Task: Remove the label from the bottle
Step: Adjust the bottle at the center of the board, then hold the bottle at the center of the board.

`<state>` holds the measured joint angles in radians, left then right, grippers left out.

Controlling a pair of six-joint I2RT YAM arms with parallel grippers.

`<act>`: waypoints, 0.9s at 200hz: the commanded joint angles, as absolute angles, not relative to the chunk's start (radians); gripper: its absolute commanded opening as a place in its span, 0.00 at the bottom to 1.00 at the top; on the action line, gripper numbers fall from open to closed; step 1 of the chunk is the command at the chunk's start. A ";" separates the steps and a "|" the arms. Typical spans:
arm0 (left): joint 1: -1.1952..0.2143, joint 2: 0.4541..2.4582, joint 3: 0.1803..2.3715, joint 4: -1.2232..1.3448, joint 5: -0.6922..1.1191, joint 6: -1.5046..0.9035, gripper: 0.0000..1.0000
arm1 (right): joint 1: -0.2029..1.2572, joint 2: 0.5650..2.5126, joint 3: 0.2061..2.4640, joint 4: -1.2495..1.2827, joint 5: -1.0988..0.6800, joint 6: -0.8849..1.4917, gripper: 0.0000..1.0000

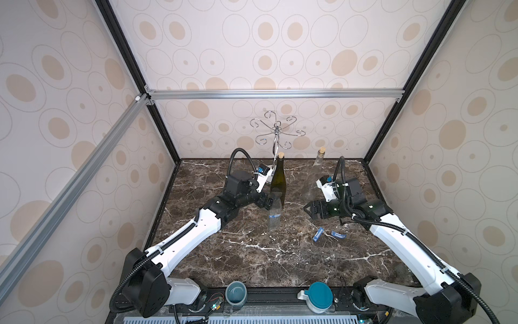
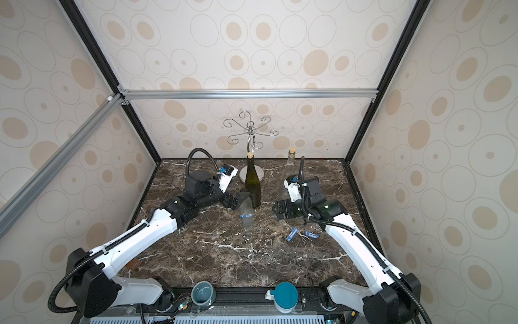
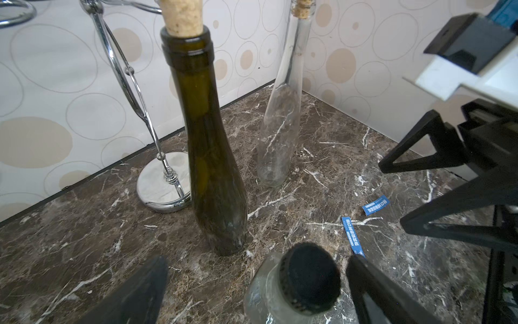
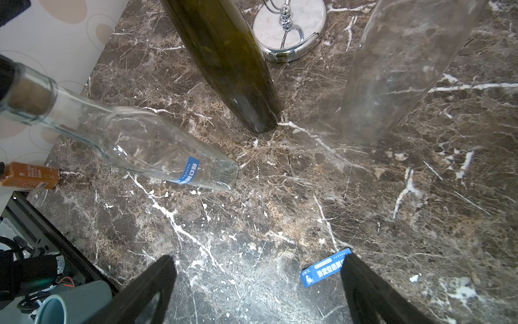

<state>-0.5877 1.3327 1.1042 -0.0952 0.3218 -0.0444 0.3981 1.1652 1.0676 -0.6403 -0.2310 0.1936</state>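
A small clear glass bottle (image 1: 274,217) with a black cap (image 3: 309,276) stands in the middle of the marble table. A blue label (image 1: 275,215) wraps its lower body and also shows in the right wrist view as the label (image 4: 188,169). My left gripper (image 1: 271,201) is open at the bottle's top. The cap sits between its fingers (image 3: 372,291), closer to one, with a gap on both sides. My right gripper (image 1: 307,209) is open and empty to the right of the bottle, well above the table. Its own camera shows the right gripper (image 4: 258,291) above marble with a loose blue label on it.
Two loose blue labels (image 1: 318,234) (image 1: 338,235) lie on the table near the right arm. A corked green wine bottle (image 1: 278,185), a tall clear corked bottle (image 1: 315,176) and a chrome rack (image 1: 276,131) stand behind. Two cups (image 1: 236,293) (image 1: 318,297) sit at the front edge.
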 commanded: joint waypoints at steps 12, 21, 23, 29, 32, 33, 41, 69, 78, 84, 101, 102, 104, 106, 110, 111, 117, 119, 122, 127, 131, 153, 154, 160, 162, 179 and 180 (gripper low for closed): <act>-0.558 1.335 1.137 -0.115 0.478 0.011 1.00 | 0.399 1.137 1.072 -0.660 -0.222 0.203 0.96; -0.552 1.339 1.137 -0.115 0.501 0.013 1.00 | 0.399 1.136 1.072 -0.662 -0.219 0.204 0.96; -0.551 1.340 1.137 -0.115 0.504 0.012 1.00 | 0.399 1.136 1.072 -0.663 -0.219 0.204 0.96; -0.547 1.342 1.137 -0.114 0.511 0.012 1.00 | 0.399 1.138 1.076 -0.666 -0.218 0.204 0.96; -0.546 1.342 1.137 -0.115 0.515 0.013 1.00 | 0.399 1.139 1.078 -0.667 -0.218 0.204 0.96; -0.545 1.343 1.137 -0.115 0.518 0.013 1.00 | 0.399 1.139 1.078 -0.668 -0.218 0.204 0.96; -0.542 1.344 1.135 -0.113 0.527 0.014 1.00 | 0.399 1.141 1.080 -0.670 -0.220 0.204 0.96; -0.534 1.352 1.127 -0.113 0.519 0.020 1.00 | 0.399 1.144 1.088 -0.678 -0.221 0.202 0.96; -0.532 1.356 1.127 -0.116 0.519 0.020 0.99 | 0.400 1.145 1.087 -0.681 -0.219 0.201 0.96; -0.531 1.359 1.126 -0.117 0.520 0.018 0.99 | 0.399 1.143 1.086 -0.684 -0.218 0.200 0.96; -0.529 1.366 1.123 -0.111 0.528 0.015 0.99 | 0.399 1.144 1.078 -0.690 -0.213 0.196 0.96; -0.529 1.366 1.123 -0.111 0.529 0.015 0.99 | 0.399 1.144 1.079 -0.690 -0.213 0.196 0.96; -0.529 1.367 1.123 -0.109 0.528 0.015 0.99 | 0.399 1.145 1.077 -0.690 -0.213 0.194 0.96; -0.529 1.368 1.123 -0.109 0.529 0.014 0.99 | 0.399 1.145 1.077 -0.690 -0.213 0.195 0.96; -0.529 1.370 1.123 -0.107 0.531 0.014 0.99 | 0.399 1.145 1.076 -0.690 -0.213 0.195 0.96; -0.529 1.370 1.123 -0.107 0.532 0.014 0.99 | 0.400 1.146 1.076 -0.690 -0.213 0.195 0.96; -0.529 1.373 1.122 -0.105 0.533 0.012 0.98 | 0.399 1.147 1.074 -0.690 -0.214 0.194 0.96; -0.530 1.373 1.121 -0.105 0.535 0.012 0.98 | 0.399 1.148 1.074 -0.689 -0.215 0.195 0.96; -0.529 1.374 1.121 -0.104 0.535 0.012 0.98 | 0.399 1.148 1.072 -0.688 -0.214 0.193 0.96; -0.529 1.377 1.121 -0.102 0.534 0.012 0.98 | 0.399 1.150 1.070 -0.685 -0.215 0.192 0.96; -0.528 1.377 1.120 -0.101 0.535 0.013 0.98 | 0.399 1.150 1.066 -0.681 -0.213 0.192 0.96; -0.524 1.384 1.112 -0.094 0.536 0.024 0.97 | 0.397 1.160 1.054 -0.663 -0.203 0.184 0.96; -0.523 1.385 1.111 -0.093 0.536 0.024 0.97 | 0.397 1.161 1.054 -0.662 -0.203 0.185 0.96; -0.519 1.389 1.111 -0.092 0.541 0.029 0.97 | 0.397 1.167 1.055 -0.661 -0.203 0.183 0.96; -0.519 1.390 1.111 -0.092 0.543 0.030 0.97 | 0.396 1.170 1.056 -0.661 -0.204 0.183 0.96; -0.511 1.405 1.117 -0.090 0.562 0.041 0.95 | 0.393 1.190 1.063 -0.658 -0.210 0.179 0.96; -0.511 1.406 1.117 -0.090 0.562 0.042 0.95 | 0.393 1.191 1.063 -0.658 -0.211 0.179 0.96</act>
<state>-0.5278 1.3853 1.1038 -0.0978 0.5232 -0.0025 0.3977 1.1656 1.0664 -0.6636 -0.2142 0.1951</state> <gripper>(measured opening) 0.962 0.958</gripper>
